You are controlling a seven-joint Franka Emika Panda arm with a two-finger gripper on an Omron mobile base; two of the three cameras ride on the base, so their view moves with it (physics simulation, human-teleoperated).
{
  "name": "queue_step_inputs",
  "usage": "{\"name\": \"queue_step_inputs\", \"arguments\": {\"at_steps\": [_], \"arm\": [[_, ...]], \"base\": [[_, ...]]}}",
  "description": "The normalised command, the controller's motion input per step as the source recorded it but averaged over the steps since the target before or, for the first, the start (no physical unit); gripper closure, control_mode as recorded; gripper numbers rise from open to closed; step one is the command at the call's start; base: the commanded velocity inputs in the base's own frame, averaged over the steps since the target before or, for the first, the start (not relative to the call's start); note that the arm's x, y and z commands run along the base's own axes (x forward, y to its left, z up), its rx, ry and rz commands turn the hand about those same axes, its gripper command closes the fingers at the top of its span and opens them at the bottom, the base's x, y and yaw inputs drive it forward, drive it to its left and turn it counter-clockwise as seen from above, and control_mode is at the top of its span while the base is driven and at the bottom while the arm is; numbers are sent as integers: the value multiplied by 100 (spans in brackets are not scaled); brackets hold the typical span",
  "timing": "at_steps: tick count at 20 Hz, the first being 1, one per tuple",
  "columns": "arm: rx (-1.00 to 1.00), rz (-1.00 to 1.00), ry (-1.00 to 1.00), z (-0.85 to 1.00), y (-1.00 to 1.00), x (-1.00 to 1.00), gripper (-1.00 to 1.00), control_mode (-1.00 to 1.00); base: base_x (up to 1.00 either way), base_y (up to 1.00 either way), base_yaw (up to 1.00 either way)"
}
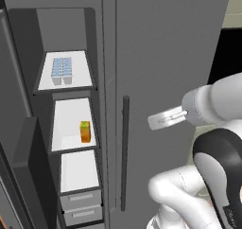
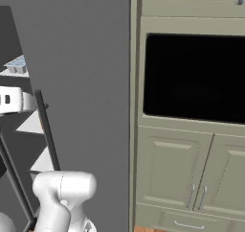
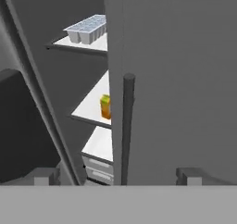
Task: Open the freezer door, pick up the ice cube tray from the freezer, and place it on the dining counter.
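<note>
step: freezer door (image 1: 19, 171) is seen swung wide open at the left edge of the freezer (image 1: 71, 128); door-opening is judged done, pick-up not yet begun.
gripper: gripper (image 3: 118, 176) is seen held off in front of the wider plain door (image 1: 165, 81), right of the freezer opening, level w/ approx the middle shelf; in the hand view the finger tips (image 3: 44, 176) are spread wide apart, nothing between them.
tray loc: ice cube tray (image 1: 62, 70) is seen on the top white shelf (image 1: 66, 79) of the freezer, toward the shelf's front, lying flat, cells up.
tray axis: long axis is judged to run front-to-back into the freezer, one short end facing the opening; in the hand view it reads as slanted across the shelf.
other items: small orange and green carton (image 1: 85, 131) is seen upright on the shelf below the tray shelf, near its right edge; grey drawers (image 1: 80, 206) at the freezer bottom.
next move: gripper is to be raised and carried left, past the plain door's vertical bar handle (image 1: 125, 152), into the freezer at top-shelf height; jaws are best set across the tray's narrow width, so approach from the front short end is judged apt.
watch: clearance above the top shelf looks ample; the centre post between freezer and plain door is to be cleared on the way in.
counter: placing on the dining counter is left for later.
</note>
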Motion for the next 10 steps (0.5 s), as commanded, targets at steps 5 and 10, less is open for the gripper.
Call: {"name": "queue_step_inputs", "arguments": {"at_steps": [5, 10], "arm": [[0, -30, 16, 5, -53, 0, -100, -100], [0, -9, 5, 1, -39, 0, -100, -100]], "base": [[0, 0, 0], [0, 0, 0]]}}
